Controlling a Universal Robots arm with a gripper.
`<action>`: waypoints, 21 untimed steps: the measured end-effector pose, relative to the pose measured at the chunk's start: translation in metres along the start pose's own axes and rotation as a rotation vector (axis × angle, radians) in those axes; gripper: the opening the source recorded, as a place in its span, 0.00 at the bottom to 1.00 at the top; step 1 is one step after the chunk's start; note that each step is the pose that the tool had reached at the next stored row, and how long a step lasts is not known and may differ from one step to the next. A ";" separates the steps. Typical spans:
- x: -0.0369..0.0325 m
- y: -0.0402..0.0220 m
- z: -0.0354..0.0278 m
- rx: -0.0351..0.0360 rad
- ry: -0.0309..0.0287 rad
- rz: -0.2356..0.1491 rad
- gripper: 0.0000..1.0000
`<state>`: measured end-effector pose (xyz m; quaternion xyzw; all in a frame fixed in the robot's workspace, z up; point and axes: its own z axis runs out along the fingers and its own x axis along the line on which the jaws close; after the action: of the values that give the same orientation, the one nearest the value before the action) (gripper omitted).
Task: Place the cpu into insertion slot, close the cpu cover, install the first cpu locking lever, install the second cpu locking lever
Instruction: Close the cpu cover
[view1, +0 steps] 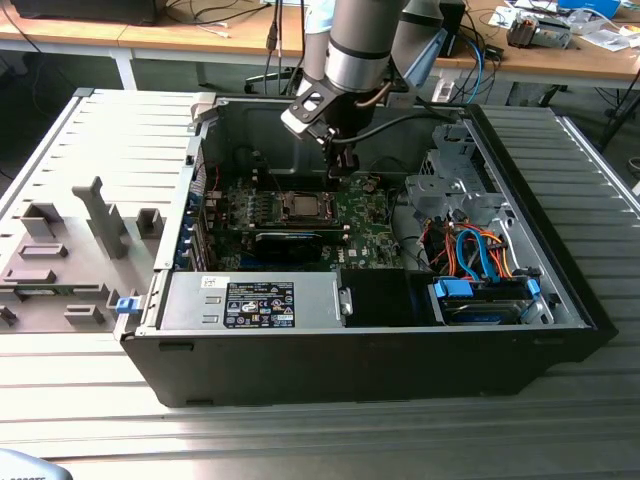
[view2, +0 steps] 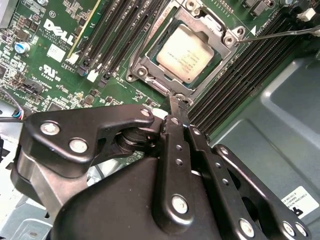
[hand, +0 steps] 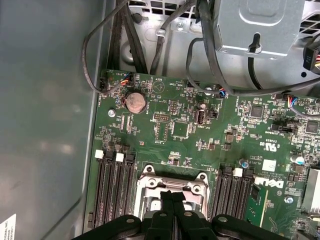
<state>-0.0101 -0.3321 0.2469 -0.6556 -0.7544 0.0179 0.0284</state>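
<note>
One gripper (view1: 342, 172), jaws together, hangs near the cpu (view1: 305, 207), at its one o'clock in the exterior view.

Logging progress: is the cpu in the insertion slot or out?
In. In the second wrist view the cpu lies flat, silvery face up, inside the metal rim of the insertion slot.

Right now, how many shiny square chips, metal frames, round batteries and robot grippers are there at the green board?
silvery-grey square cpu: 1
silvery metal cpu cover frame: 1
round flat coin battery: 1
black gripper: 1
Total: 4
</note>
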 end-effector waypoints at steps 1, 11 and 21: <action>0.0000 -0.0001 0.0001 0.0000 0.0000 0.000 0.11; 0.0003 -0.0022 0.0010 0.0000 0.0000 0.000 0.11; 0.0005 -0.0041 0.0050 0.0000 0.0000 0.000 0.11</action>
<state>-0.0146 -0.3321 0.2422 -0.6555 -0.7544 0.0179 0.0285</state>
